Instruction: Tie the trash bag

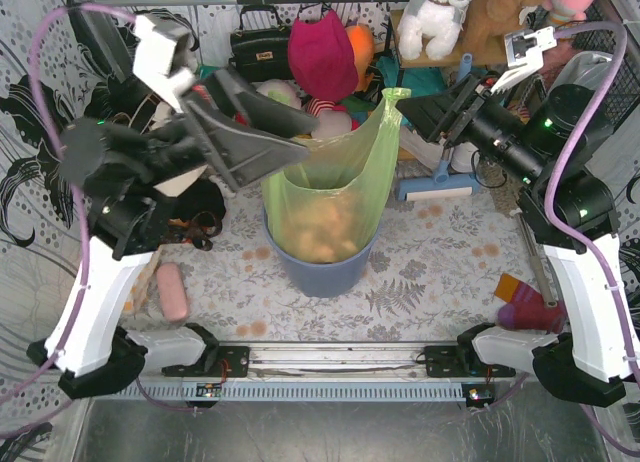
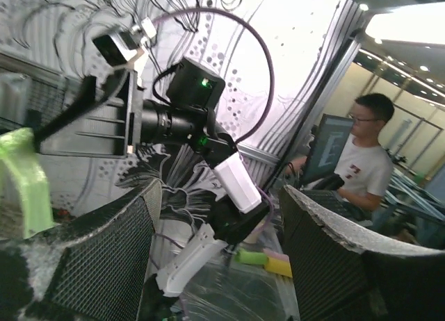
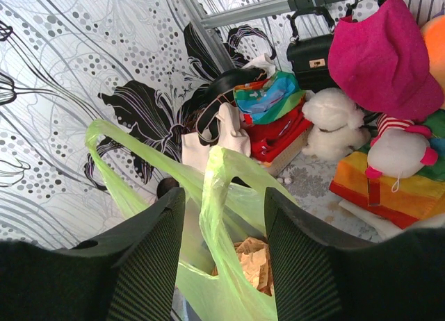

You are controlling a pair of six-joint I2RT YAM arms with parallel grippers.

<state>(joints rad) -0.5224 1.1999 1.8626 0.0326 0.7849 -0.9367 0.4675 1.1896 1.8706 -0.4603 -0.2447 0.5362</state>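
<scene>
The light-green trash bag point(image 1: 335, 192) sits in a round blue bin point(image 1: 325, 272) at the table's middle, with crumpled tan paper point(image 3: 254, 258) showing inside. Its right handle point(image 1: 393, 102) stands up. In the right wrist view that handle point(image 3: 219, 189) rises between the fingers of my right gripper point(image 3: 226, 203), which is open and not pressing on it. In the top view my right gripper point(image 1: 408, 117) is just right of the handle. My left gripper point(image 1: 308, 147) is open and empty over the bag's left rim. The left wrist view shows a green strip of the bag point(image 2: 24, 175) left of its fingers.
A pink object point(image 1: 172, 292) lies front left, a purple one point(image 1: 530, 312) front right, and a blue-and-white roller point(image 1: 435, 189) right of the bin. A black handbag point(image 1: 262, 47), a magenta hat point(image 1: 322, 52), plush toys and a cream tote point(image 3: 215, 137) crowd the back.
</scene>
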